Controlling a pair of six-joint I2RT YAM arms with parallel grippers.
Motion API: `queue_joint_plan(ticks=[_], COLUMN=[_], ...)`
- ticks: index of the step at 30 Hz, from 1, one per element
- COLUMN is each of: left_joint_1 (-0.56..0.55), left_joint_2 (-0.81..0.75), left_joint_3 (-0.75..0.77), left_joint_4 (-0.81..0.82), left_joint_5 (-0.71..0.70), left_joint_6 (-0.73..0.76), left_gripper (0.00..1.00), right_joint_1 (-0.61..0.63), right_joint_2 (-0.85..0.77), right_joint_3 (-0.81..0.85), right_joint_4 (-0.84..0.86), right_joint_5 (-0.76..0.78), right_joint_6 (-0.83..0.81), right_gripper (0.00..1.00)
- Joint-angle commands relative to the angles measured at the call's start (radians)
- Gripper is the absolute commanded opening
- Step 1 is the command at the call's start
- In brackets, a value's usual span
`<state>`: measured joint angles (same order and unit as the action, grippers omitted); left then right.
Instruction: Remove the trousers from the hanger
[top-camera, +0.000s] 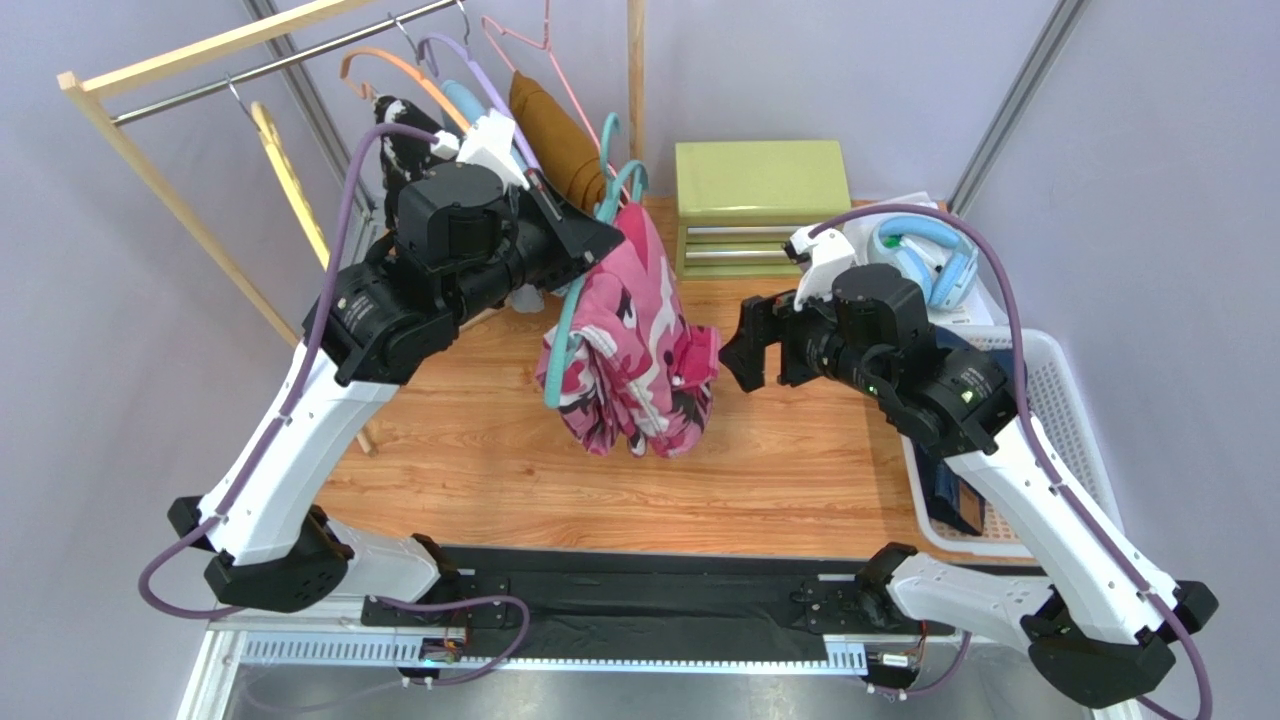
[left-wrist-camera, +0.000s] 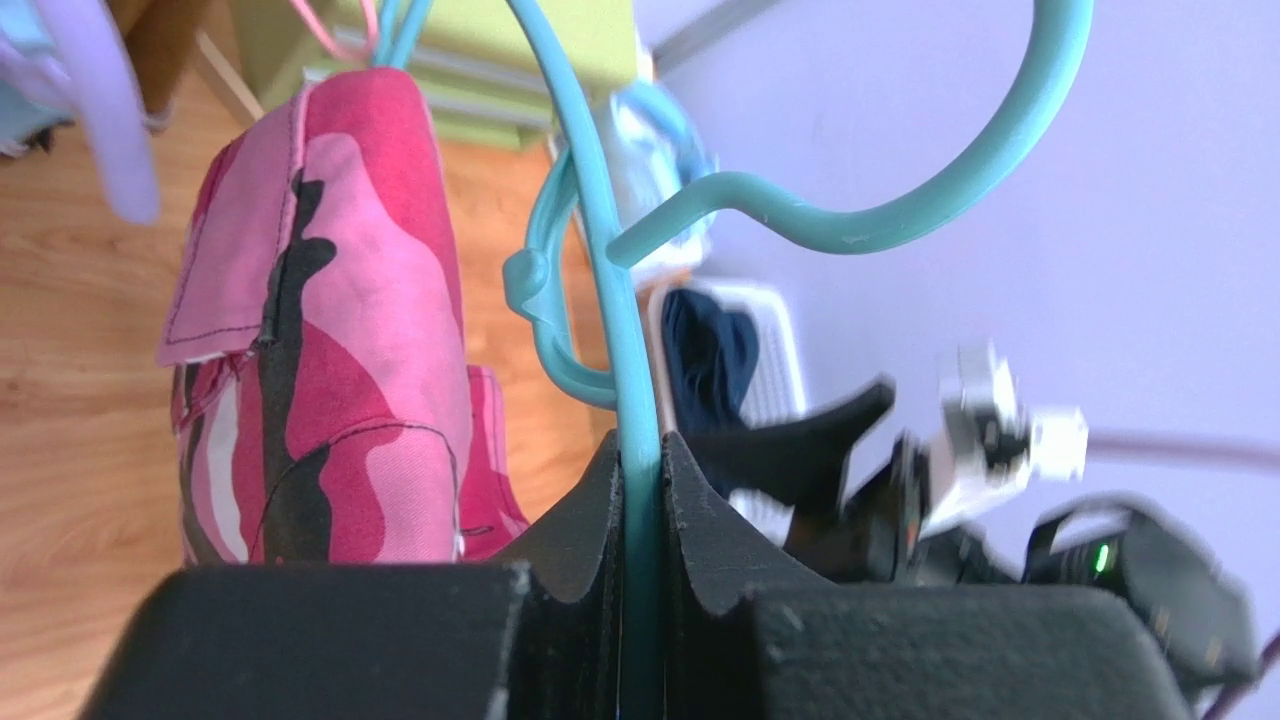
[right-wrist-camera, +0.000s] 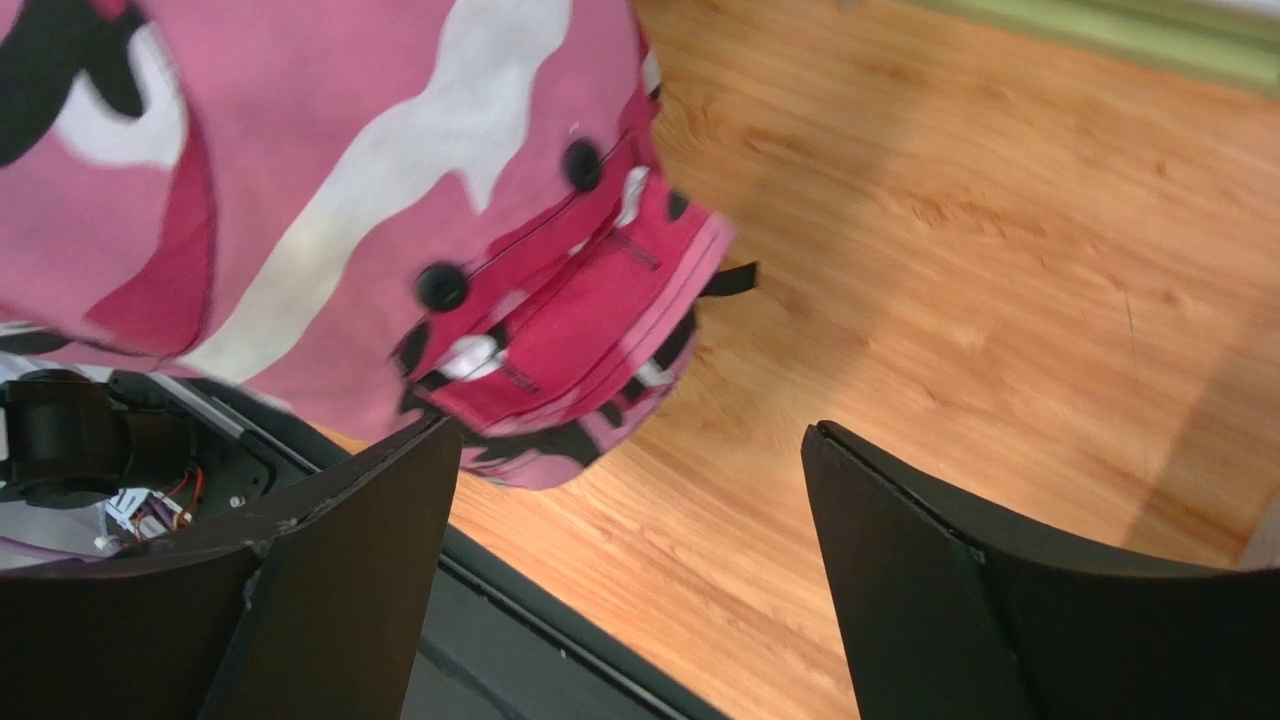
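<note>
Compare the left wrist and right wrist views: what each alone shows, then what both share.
Left wrist only: the teal plastic hanger clamped in the left gripper; dark navy folded trousers in a white basket. Right wrist only: black round buttons on a pocket. Both: the pink camouflage trousers, the wooden tabletop, and the open right gripper, blurred from the left.

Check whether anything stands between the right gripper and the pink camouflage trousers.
Nothing visible does. The right gripper, fingers open, faces the pink trousers across an open gap above the wooden table. The left gripper is shut on the teal hanger carrying them.
</note>
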<state>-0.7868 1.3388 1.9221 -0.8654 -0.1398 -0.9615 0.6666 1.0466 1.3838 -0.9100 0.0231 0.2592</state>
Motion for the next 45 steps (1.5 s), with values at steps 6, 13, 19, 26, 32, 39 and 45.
queue_joint_plan(ticks=[6, 13, 19, 26, 32, 39, 45], left_joint_1=[-0.049, -0.061, -0.065, -0.078, -0.081, -0.081, -0.081], left_joint_2=[0.138, 0.186, 0.200, 0.212, 0.197, 0.189, 0.186], left_joint_3=[0.279, 0.357, 0.374, 0.393, 0.394, 0.396, 0.396], left_joint_4=[0.140, 0.102, 0.097, 0.097, 0.100, 0.098, 0.098], left_joint_5=[-0.224, -0.270, -0.267, -0.258, -0.261, -0.271, -0.270], left_joint_6=[-0.158, -0.230, -0.261, -0.276, -0.278, -0.267, -0.269], left_gripper=[0.00, 0.00, 0.00, 0.00, 0.00, 0.00, 0.00], right_joint_1=[0.203, 0.310, 0.361, 0.375, 0.366, 0.366, 0.369], right_joint_2=[-0.039, 0.027, 0.073, 0.116, 0.156, 0.115, 0.059], right_joint_3=[-0.071, -0.075, -0.057, -0.028, 0.006, -0.003, -0.032], right_joint_4=[0.420, 0.542, 0.583, 0.588, 0.576, 0.592, 0.622], right_joint_5=[0.153, 0.279, 0.328, 0.444, 0.558, 0.411, 0.333], right_joint_6=[-0.090, -0.137, -0.159, -0.201, -0.256, -0.284, -0.233], right_gripper=[0.90, 0.91, 0.91, 0.88, 0.82, 0.84, 0.88])
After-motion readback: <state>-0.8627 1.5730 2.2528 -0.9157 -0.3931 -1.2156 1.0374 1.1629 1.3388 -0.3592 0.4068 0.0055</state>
